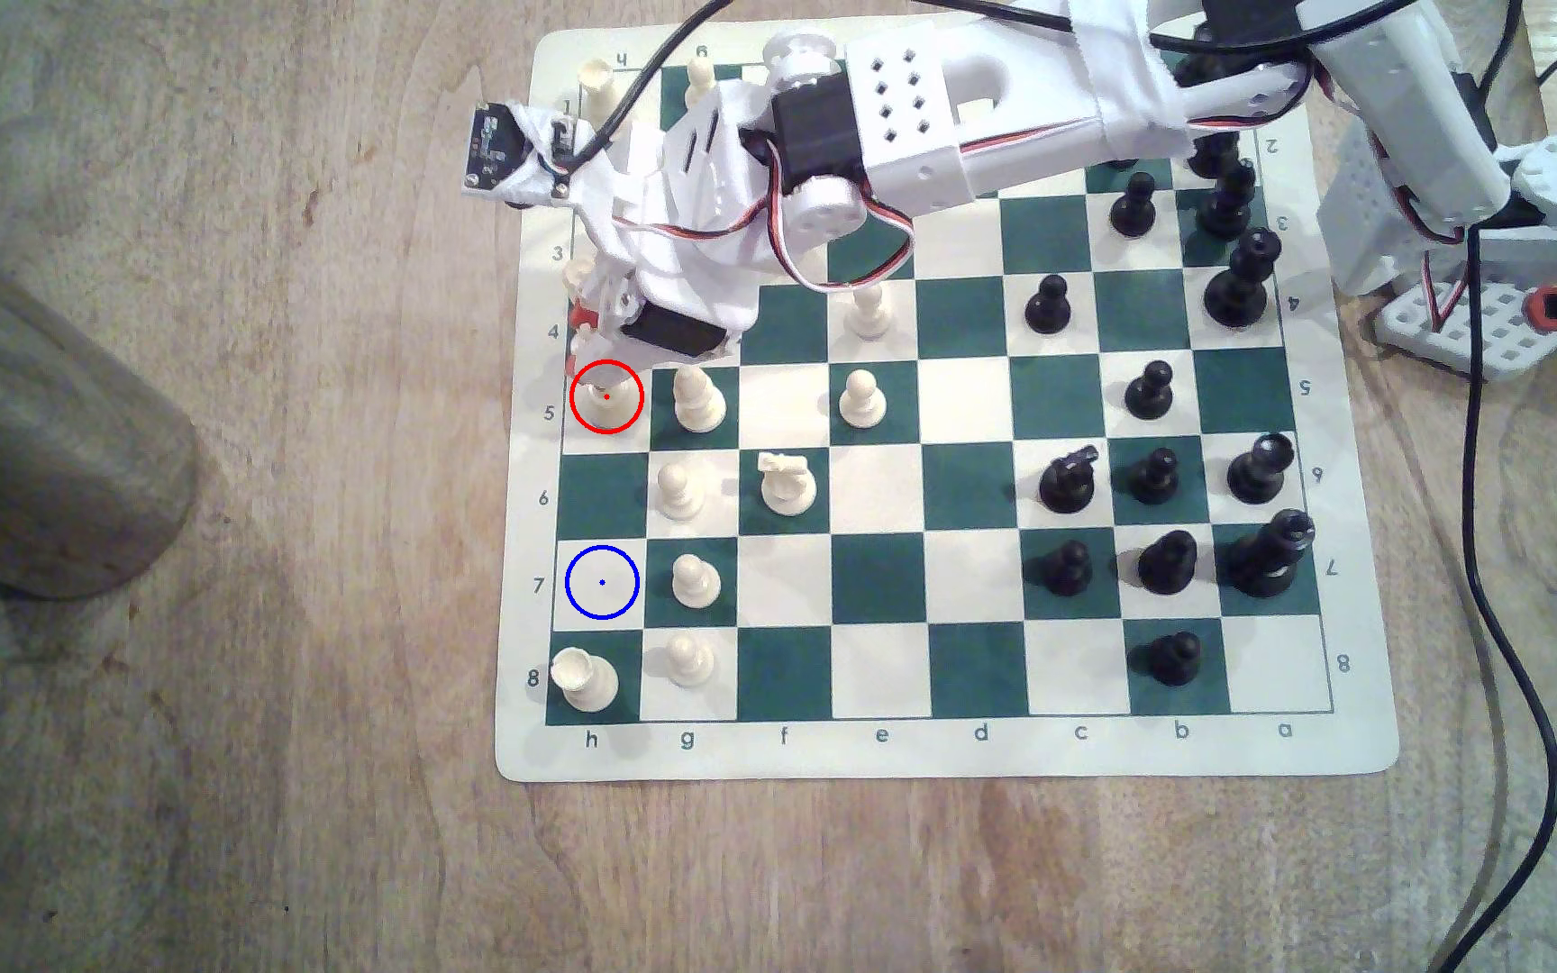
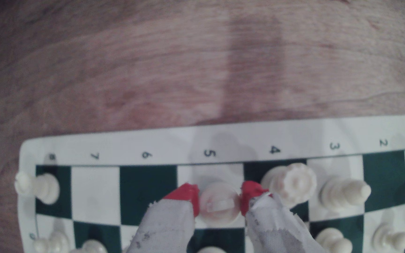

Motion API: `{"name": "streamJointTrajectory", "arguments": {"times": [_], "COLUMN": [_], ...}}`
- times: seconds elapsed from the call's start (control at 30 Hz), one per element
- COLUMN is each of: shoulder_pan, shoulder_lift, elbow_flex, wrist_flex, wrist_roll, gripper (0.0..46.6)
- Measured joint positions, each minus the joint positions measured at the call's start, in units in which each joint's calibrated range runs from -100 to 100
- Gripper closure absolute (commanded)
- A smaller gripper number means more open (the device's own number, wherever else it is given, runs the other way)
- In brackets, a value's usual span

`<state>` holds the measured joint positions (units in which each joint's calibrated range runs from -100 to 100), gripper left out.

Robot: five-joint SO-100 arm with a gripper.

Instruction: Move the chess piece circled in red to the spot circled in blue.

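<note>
The chess piece circled in red (image 1: 606,404) is seen standing upright on the cream square h5, at the edge of the chessboard (image 1: 943,748) nearest the exterior view's left. In the wrist view the piece (image 2: 218,206) is looked down on along its long axis, which runs vertically, and it sits squarely between the two red fingertips (image 2: 187,194) of the gripper (image 2: 218,198). The jaws are held narrowly parted, one tip on each side of the piece's upper body; whether they are pressing it or just beside it cannot be told. The piece is judged not yet lifted, since its base appears to rest on the square. The spot circled in blue (image 1: 602,582) is found two squares from h5 along the same h file, on h7, with the bare green h6 between. A notched-crown cream piece (image 2: 294,182) stands just beside h5 on h4, close to one fingertip, and a cream bishop (image 1: 698,398) on g5.
</note>
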<state>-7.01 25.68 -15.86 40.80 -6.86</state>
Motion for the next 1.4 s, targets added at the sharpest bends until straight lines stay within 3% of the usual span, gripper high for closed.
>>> {"name": "streamJointTrajectory", "arguments": {"times": [0.3,0.53,0.77,0.93,1.4], "shoulder_pan": [-3.54,-8.48,-12.68,-12.39,-11.58], "shoulder_lift": [-10.89,-11.98,5.03,13.82,18.18], "elbow_flex": [0.00,-11.03,-29.73,-35.07,-36.51], "wrist_flex": [5.74,10.28,12.59,12.59,12.59], "wrist_roll": [0.00,0.05,0.49,0.49,0.49], "gripper": [46.4,46.4,46.4,46.4,46.4]}}
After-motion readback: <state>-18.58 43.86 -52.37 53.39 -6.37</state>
